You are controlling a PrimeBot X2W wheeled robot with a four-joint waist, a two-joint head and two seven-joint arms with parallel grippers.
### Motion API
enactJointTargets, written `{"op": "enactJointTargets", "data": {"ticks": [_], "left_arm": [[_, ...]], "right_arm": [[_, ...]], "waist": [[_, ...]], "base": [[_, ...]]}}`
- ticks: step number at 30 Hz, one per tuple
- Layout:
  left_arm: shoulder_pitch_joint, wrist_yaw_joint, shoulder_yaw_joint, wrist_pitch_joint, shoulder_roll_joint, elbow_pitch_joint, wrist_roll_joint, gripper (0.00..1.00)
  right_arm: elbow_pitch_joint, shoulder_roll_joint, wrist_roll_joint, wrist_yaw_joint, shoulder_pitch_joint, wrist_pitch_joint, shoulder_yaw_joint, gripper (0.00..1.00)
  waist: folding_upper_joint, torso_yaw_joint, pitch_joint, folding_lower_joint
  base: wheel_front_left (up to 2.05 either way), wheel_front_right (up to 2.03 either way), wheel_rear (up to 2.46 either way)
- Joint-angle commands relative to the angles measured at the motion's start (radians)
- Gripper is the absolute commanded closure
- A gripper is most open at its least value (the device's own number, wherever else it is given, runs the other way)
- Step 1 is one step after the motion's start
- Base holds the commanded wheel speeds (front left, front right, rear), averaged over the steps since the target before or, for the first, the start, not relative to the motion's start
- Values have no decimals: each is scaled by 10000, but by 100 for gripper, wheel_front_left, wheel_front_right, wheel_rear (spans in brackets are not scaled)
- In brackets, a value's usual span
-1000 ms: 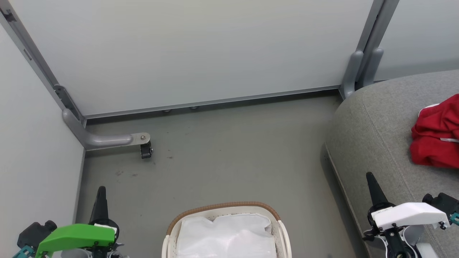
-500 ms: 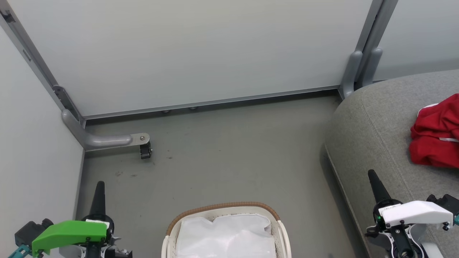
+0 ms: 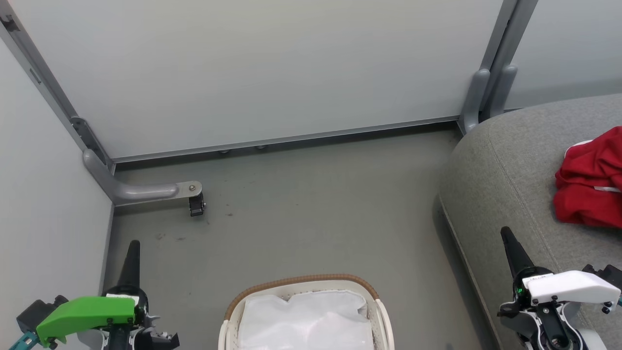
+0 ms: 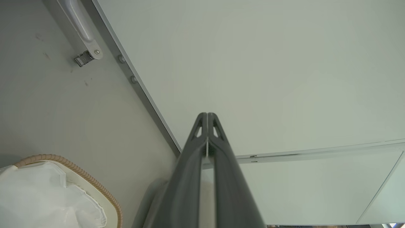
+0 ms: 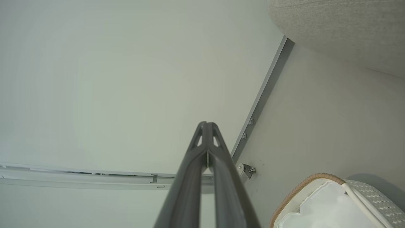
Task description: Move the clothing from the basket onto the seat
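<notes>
Grey floor (image 3: 311, 204) is carrying the basket (image 3: 301, 280) between our left gripper (image 3: 132, 245) and right gripper (image 3: 507, 233), both pinched together, empty; the clothing (image 3: 590, 187) is lying on the seat (image 3: 495, 175), inside its edge, nearer our right

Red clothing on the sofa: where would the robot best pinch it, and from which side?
Probably a raised fold at the left edge of the clothing, coming down from above with the right gripper, the nearer one. It lies crumpled in a soft heap on the seat, so a ridge should pinch easily.
</notes>
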Motion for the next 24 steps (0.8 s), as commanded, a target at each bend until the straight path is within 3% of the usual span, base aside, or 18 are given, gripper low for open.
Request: {"op": "enactJointTargets", "data": {"ticks": [1, 24], "left_arm": [[-254, -59, 44, 85, 55, -78, -236, 100], [-378, -80, 199, 514, 62, -224, -1842, 100]], "right_arm": [[-104, -63, 248, -1, -150, 73, -52, 100], [-296, -68, 1884, -3, -136, 516, -238, 100]], "waist": [[0, -3, -1, 0], [0, -47, -19, 0]], "base": [[0, 0, 0], [0, 0, 0]]}}
